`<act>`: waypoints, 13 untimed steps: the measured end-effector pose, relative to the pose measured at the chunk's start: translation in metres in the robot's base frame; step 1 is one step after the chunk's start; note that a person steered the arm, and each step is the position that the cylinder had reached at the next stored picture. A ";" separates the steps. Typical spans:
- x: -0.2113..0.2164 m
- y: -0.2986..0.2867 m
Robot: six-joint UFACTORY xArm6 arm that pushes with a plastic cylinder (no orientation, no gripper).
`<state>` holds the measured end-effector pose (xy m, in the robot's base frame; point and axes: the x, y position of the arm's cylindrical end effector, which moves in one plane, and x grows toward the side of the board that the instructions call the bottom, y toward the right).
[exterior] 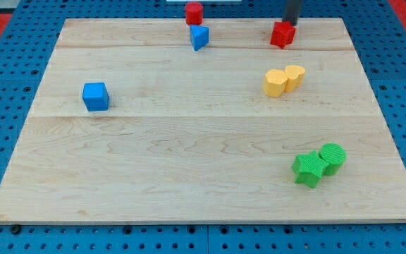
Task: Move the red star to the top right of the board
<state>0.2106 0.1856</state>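
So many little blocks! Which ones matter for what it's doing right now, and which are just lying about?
In the job: red star; my tip, touching its upper edge; board.

Lying about: red block, blue wedge, blue cube, yellow pair, green pair.

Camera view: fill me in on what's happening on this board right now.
My tip is right at the top edge of the red star, which sits near the view's top right of the wooden board. A red block and a blue block lie at top centre, and a blue cube at left. Two yellow blocks touch at right; two green blocks touch at bottom right.
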 end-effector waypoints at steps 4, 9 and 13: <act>0.069 0.003; 0.029 -0.021; 0.036 -0.008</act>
